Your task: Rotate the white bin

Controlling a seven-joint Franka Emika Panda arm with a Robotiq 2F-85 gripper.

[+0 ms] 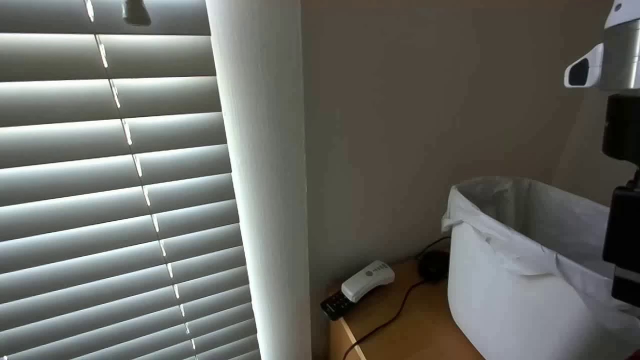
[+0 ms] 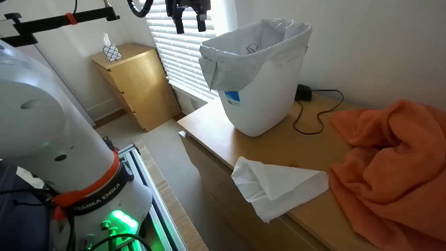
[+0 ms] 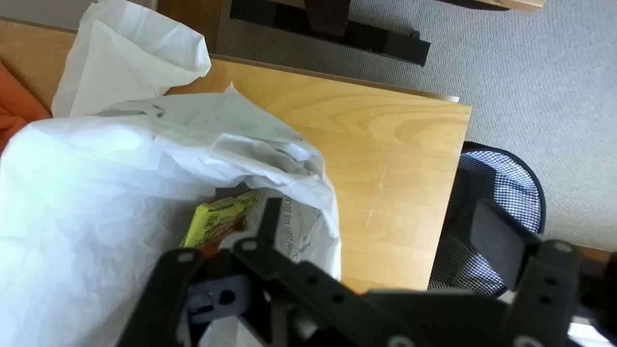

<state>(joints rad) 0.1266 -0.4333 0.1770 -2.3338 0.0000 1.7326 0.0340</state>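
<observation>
Standing below spread gripper (image 2: 191, 30) — white bin (image 2: 266, 87); rim under finger gap

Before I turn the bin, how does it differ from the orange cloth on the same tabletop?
Colour: the bin is white with a blue label; the cloth is orange, no label in view.
Pose: the bin stands on its base, mouth up; the cloth lies in a loose heap.
Build: the bin is a hollow tub with a white bag over its rim; the cloth is just soft folds.
Shared: both rest on the wooden tabletop.
</observation>
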